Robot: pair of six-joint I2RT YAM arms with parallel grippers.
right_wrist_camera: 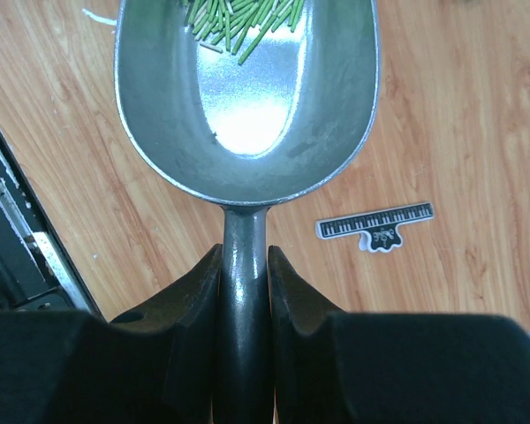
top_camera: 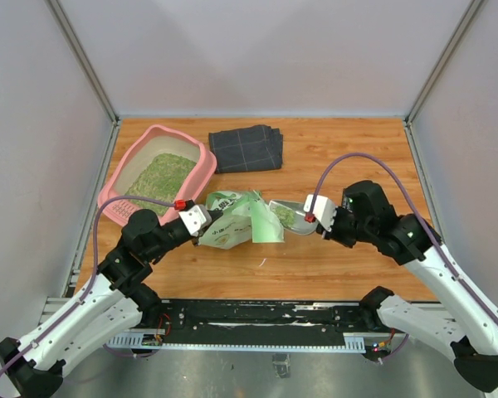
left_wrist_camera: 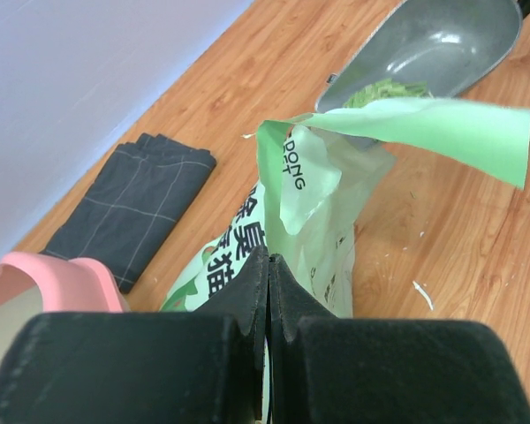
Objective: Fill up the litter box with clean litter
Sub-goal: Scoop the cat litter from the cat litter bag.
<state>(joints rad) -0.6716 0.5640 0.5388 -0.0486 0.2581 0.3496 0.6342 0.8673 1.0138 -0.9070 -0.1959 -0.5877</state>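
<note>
Litter box point(top_camera: 206, 159) sits in the worktop's point(top_camera: 357, 166) far-left corner; my left claw point(left_wrist_camera: 268, 261) pinches the bag point(top_camera: 241, 219), my right claw point(right_wrist_camera: 245, 256) grips the scoop point(right_wrist_camera: 247, 88).

Even, diffuse overhead light in all 3 views; bright. Faint soft shadow under bag point(top_camera: 232, 224), centre of top view. Glare patch in scoop point(right_wrist_camera: 247, 115) bowl, upper centre of right wrist view. Left gripper point(left_wrist_camera: 269, 283), bottom edge, slightly soft.
</note>
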